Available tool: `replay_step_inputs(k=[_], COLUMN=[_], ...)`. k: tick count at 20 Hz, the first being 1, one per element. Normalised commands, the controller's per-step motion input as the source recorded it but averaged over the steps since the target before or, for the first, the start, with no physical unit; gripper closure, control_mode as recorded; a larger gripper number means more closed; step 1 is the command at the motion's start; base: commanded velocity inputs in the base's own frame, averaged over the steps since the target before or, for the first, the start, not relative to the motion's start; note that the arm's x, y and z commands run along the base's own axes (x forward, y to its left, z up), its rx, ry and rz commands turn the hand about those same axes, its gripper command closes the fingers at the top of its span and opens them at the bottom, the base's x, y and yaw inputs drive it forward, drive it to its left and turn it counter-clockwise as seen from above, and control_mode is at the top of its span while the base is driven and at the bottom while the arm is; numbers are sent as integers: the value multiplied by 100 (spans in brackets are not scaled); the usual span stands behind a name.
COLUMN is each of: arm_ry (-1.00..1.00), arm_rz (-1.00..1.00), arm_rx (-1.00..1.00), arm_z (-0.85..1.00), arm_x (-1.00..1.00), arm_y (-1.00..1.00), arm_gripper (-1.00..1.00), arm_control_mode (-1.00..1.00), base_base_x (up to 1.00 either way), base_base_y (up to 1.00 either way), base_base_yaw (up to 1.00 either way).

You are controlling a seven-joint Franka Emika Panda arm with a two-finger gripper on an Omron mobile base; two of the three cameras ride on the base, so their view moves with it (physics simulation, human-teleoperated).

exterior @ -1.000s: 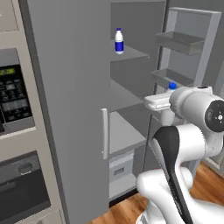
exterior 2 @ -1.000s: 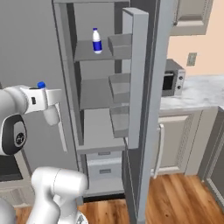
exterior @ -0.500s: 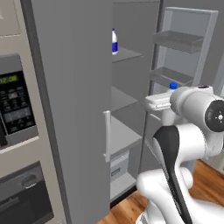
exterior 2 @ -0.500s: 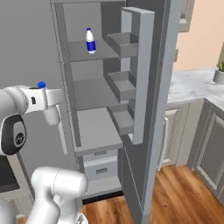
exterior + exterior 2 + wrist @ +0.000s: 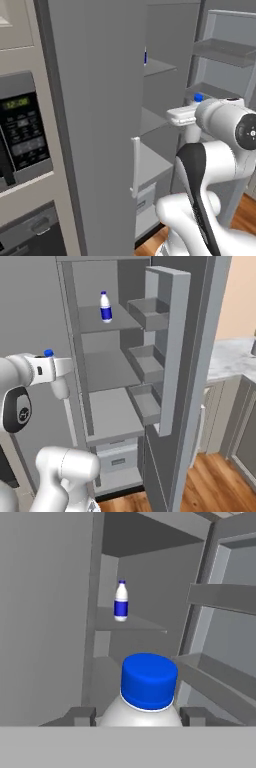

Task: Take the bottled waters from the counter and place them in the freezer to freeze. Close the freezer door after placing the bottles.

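My gripper [image 5: 137, 718] is shut on a whitish bottled water [image 5: 149, 684] with a blue cap, held upright in front of the open freezer [image 5: 107, 416]. From the base views, the blue cap [image 5: 48, 353] pokes up above the gripper [image 5: 58, 376] at the left of the compartment, and the cap [image 5: 198, 97] also rises over the gripper [image 5: 189, 123]. A second bottled water [image 5: 105, 307] with a wide blue label stands on the upper shelf, also seen far ahead [image 5: 120, 601]. The freezer door [image 5: 172, 356] stands open at the right, its bins facing inward. The counter [image 5: 227, 356] shows behind it.
The fridge's closed grey door [image 5: 90, 125] with a pale bar handle [image 5: 135, 167] stands close on the left, beside a wall oven panel [image 5: 22, 132]. Grey shelves [image 5: 107, 368] and white drawers [image 5: 117, 458] fill the freezer. Wood floor [image 5: 210, 481] lies below.
The whole picture has shifted and grown: the base has driven closer to the freezer. The arm keeps its pose with the bottle in the gripper. The shelf bottle has not moved.
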Motion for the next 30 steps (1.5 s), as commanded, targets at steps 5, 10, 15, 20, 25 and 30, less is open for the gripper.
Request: replay_step_inputs(k=[5, 10, 15, 20, 25, 30], arm_ry=[0, 0, 0, 0, 0, 0], arm_rz=[0, 0, 0, 0, 0, 0], arm_rx=[0, 0, 0, 0, 0, 0], arm_z=[0, 0, 0, 0, 0, 0], arm_x=[0, 0, 0, 0, 0, 0], arm_y=[0, 0, 0, 0, 0, 0], arm_gripper=[100, 100, 100, 100, 100, 100], arm_control_mode=[100, 100, 100, 100, 100, 100], base_base_x=[49, 55, 55, 43, 33, 22], base_base_y=[-20, -30, -1, -1, -21, -34], base_base_yaw=[0, 0, 0, 0, 0, 0])
